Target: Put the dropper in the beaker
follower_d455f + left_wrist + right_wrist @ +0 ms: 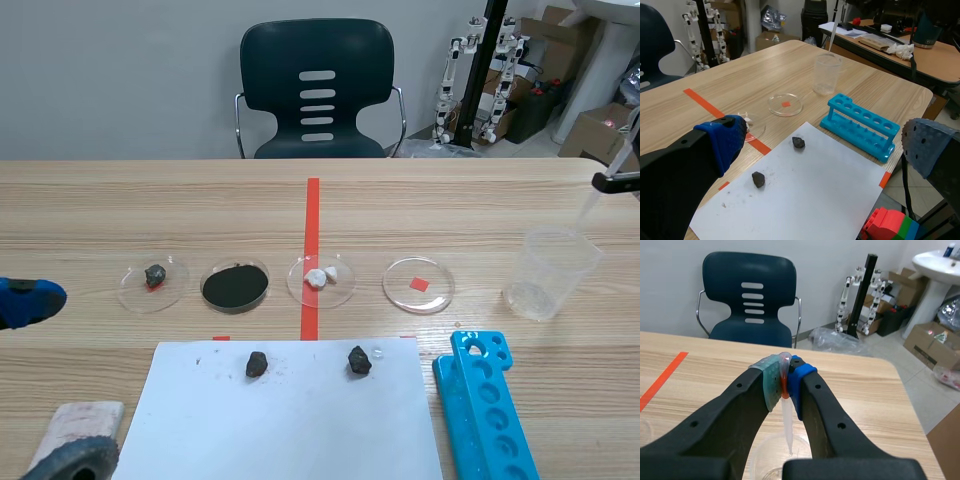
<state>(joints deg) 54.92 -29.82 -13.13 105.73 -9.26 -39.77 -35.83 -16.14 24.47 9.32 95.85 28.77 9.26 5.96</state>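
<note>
Status: the pick-up looks done, and I am judging the task to be in its last stretch.

The right gripper (785, 382) is pinching the slim clear plastic dropper (788, 427) between its two pads, up near the bulb end, where a reddish tint is showing. The stem is hanging down ahead of the fingers, slightly tilted. Its tip is pointing into the mouth of the clear plastic beaker (760, 452), which is standing upright on the pale wooden table (200, 200) at the robot's right, apart from the row of round clear dishes (418, 285).

In the scene view the stem is slanting down toward the beaker's far rim. I am not able to tell whether the tip is already below the rim or just above it.

The left gripper (825, 142) is hanging wide and holding nothing, well above the table at the robot's left near the white paper sheet (805, 195) with the dark stones (257, 364). It is playing no part here.

What is left, as I am reading it:
- bringing the tip down inside the wall
- parting the pads so the dropper is leaning in the beaker; release is not yet done

I am watching for the light beaker tipping if the stem is pushing on the rim. The blue plastic test-tube rack (490, 410) is lying near the beaker, on the robot's side, and does not seem to be in the path
</note>
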